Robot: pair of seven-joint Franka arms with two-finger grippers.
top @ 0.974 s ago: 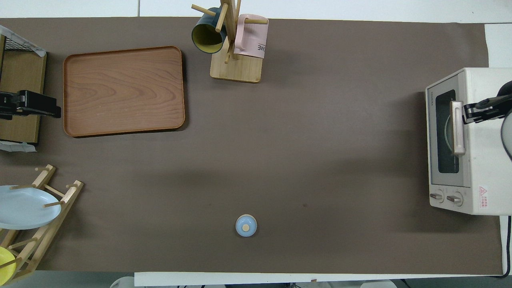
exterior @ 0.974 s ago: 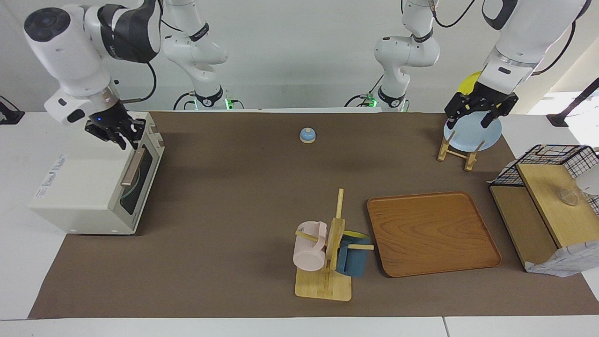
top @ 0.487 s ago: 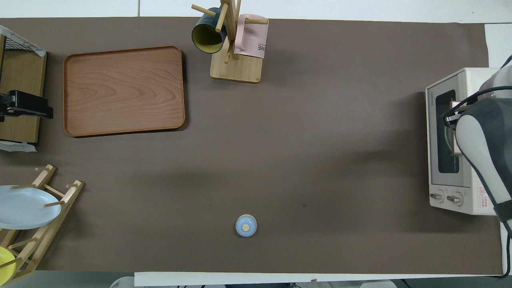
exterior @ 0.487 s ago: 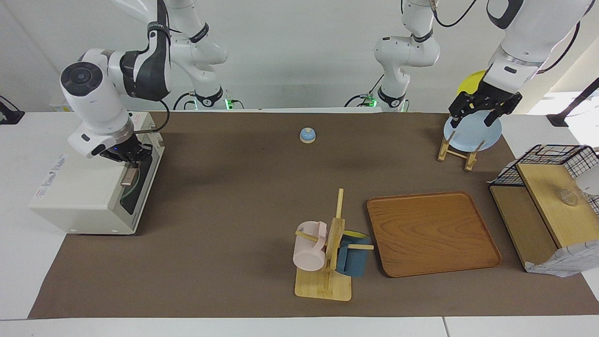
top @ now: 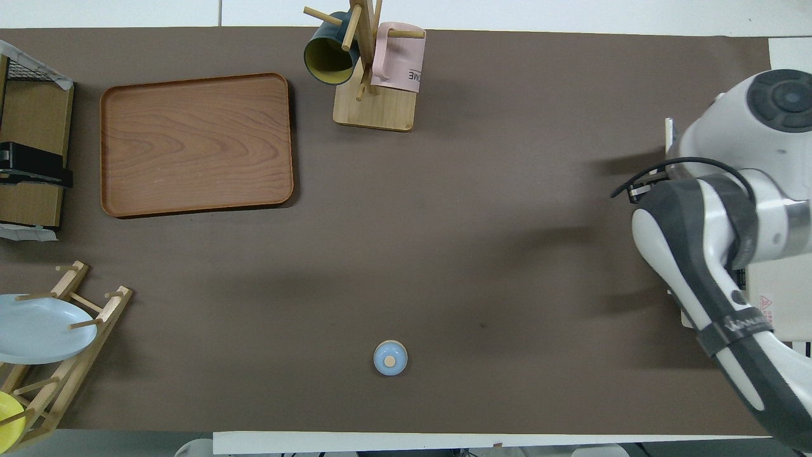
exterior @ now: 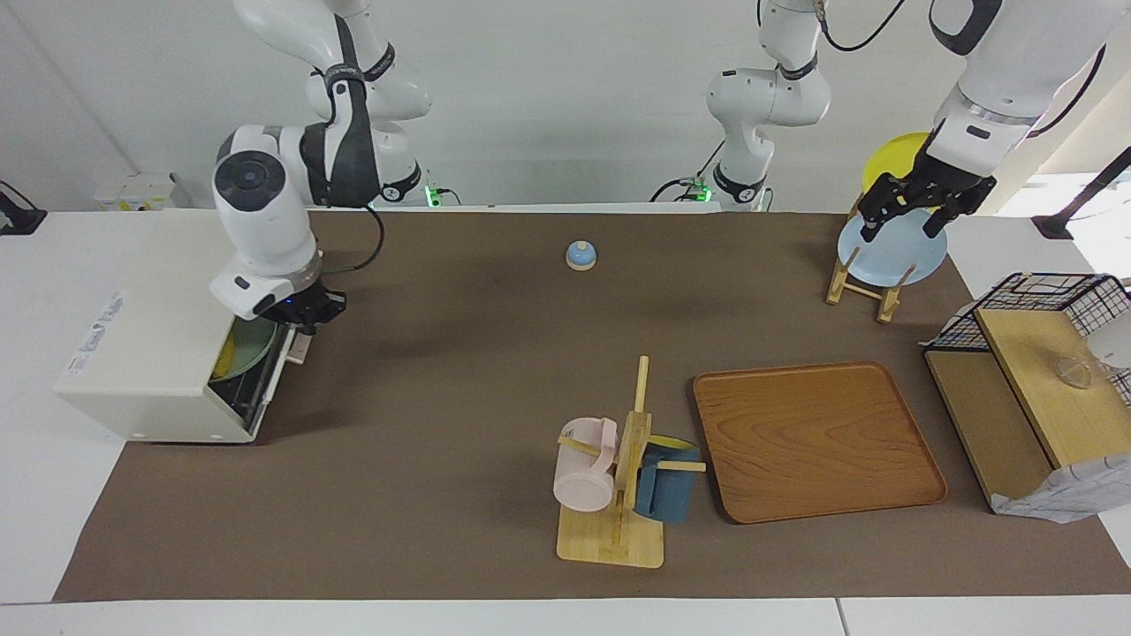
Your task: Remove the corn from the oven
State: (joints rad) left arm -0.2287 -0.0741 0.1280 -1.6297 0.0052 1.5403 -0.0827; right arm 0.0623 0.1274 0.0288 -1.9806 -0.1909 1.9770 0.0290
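The cream-white oven (exterior: 150,353) stands at the right arm's end of the table. Its door (exterior: 276,364) is swung down and part open. Inside I see a green plate (exterior: 249,347) and a sliver of the yellow corn (exterior: 226,358) beside it. My right gripper (exterior: 305,325) is at the door's top edge, shut beside the beige handle. In the overhead view the right arm (top: 710,254) hides most of the oven (top: 777,304) and all of the corn. My left gripper (exterior: 903,216) waits open in the air over the plate rack.
A blue bell (exterior: 580,254) sits near the robots at mid-table. A mug tree (exterior: 618,477) and a wooden tray (exterior: 817,442) lie farther out. A rack holds a blue plate (exterior: 892,252) and a yellow plate (exterior: 892,159). A wire basket shelf (exterior: 1034,353) stands at the left arm's end.
My right gripper dropped onto the oven handle and pulled the door down and open, showing the plate and corn inside. My left gripper shifted a little sideways.
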